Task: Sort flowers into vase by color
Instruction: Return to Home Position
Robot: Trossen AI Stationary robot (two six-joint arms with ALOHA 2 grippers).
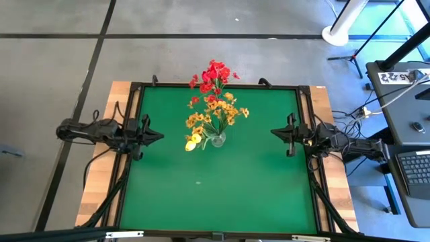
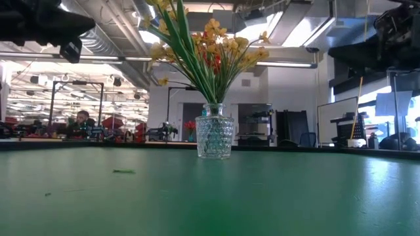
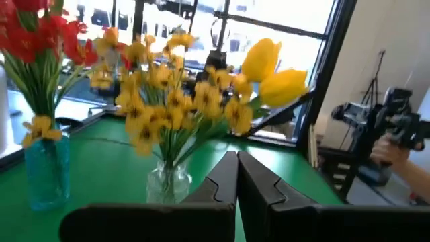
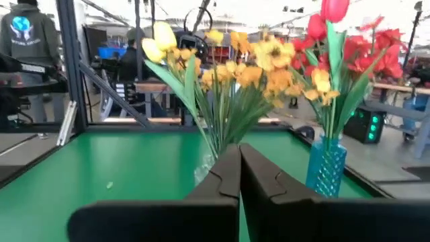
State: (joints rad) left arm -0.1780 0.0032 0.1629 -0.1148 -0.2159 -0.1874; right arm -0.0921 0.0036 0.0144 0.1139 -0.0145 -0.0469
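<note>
**Left gripper** [image 1: 156,135]: at the left edge of the green worktop [image 1: 262,195], pointing toward the centre. Its wrist view shows the two dark fingers [image 3: 225,180] pressed together, holding nothing.

**Right gripper** [image 1: 275,132]: at the opposite, right edge. Its fingers [image 4: 255,176] are likewise closed flat against each other and empty. Both grippers stand well apart from the vases.

**Vases:** near the worktop's middle, the clear vase [image 1: 218,140] holds the yellow flowers [image 1: 215,114]. These are sprays of small blossoms and two yellow tulips [image 3: 274,72] that lean out toward the near left. Just beyond it, toward the far edge, the blue vase [image 3: 47,168] holds the red flowers [image 1: 215,72], among them a red tulip [image 4: 334,9].

**Views:** the high view hides the blue vase under its blooms. The low view shows only the clear vase, upright, with red glimpsed through the stems. It also shows a small green scrap [image 2: 123,172] lying on the worktop to the vase's left.

**Writing:** a white tag [image 1: 396,76] on the cart [image 1: 403,114] to the right carries digits. A person [image 4: 27,37] in the room beyond wears a hooded top with a round blue emblem, with no words legible.
</note>
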